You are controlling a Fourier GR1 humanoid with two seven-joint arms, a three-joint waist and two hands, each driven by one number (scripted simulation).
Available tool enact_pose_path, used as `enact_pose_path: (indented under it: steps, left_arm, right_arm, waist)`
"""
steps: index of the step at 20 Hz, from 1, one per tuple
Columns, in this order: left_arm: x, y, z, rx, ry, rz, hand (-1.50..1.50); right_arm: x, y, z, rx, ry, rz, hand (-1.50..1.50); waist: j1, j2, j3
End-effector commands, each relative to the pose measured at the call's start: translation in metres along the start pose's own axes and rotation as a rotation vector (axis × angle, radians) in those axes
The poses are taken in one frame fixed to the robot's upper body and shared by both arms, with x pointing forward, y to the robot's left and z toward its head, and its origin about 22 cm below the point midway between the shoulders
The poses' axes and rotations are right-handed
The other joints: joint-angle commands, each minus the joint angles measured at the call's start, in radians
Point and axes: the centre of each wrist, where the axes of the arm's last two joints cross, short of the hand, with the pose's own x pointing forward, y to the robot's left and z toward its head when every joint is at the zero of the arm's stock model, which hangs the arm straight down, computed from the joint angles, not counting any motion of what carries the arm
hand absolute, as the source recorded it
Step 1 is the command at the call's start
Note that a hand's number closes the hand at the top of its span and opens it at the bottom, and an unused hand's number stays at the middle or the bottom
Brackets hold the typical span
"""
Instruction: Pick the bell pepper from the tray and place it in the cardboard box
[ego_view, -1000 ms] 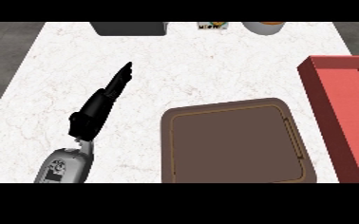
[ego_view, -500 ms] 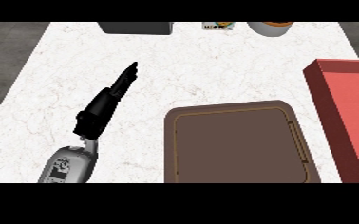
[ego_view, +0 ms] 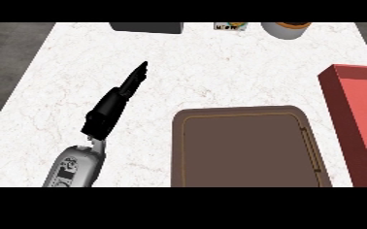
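A brown tray (ego_view: 247, 148) lies on the white marble counter at the lower middle, and nothing shows on it. No bell pepper is in view. At the right edge stands a red box-like container (ego_view: 347, 116), only partly in frame. My left hand (ego_view: 114, 103) stretches over the counter to the left of the tray, fingers straight and pointing up and to the right, holding nothing. My right hand does not show.
Along the counter's far edge sit a dark grey block (ego_view: 147, 27), a small printed packet (ego_view: 231, 26) and a round pale pot (ego_view: 285, 29). The counter's left edge runs down beside grey floor (ego_view: 18, 63).
The view has shifted slightly, so the tray, the red container and the far objects sit a little further right and lower. My left hand keeps its straight pose.
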Motion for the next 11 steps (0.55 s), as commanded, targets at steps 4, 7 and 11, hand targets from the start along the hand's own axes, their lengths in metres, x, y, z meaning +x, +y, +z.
enact_pose_path:
  steps: [4, 7, 11]
  left_arm:
    - [-0.002, -0.008, -0.004, -0.026, -0.012, 0.0, 0.0]
    - [0.006, -0.006, -0.005, -0.034, -0.026, -0.005, 0.0]
    - [0.007, -0.011, -0.006, -0.048, -0.032, -0.014, 0.0]
  right_arm:
    - [-0.008, 0.02, -0.009, -0.101, -0.273, -0.338, -1.5]
    - [-0.008, 0.028, -0.007, -0.165, -0.242, -0.467, -1.5]
    - [-0.009, 0.029, -0.008, -0.221, -0.199, -0.577, -1.5]
  waist:
    - [0.025, 0.011, -0.001]
    - [0.034, 0.009, -0.001]
    - [0.064, 0.019, 0.0]
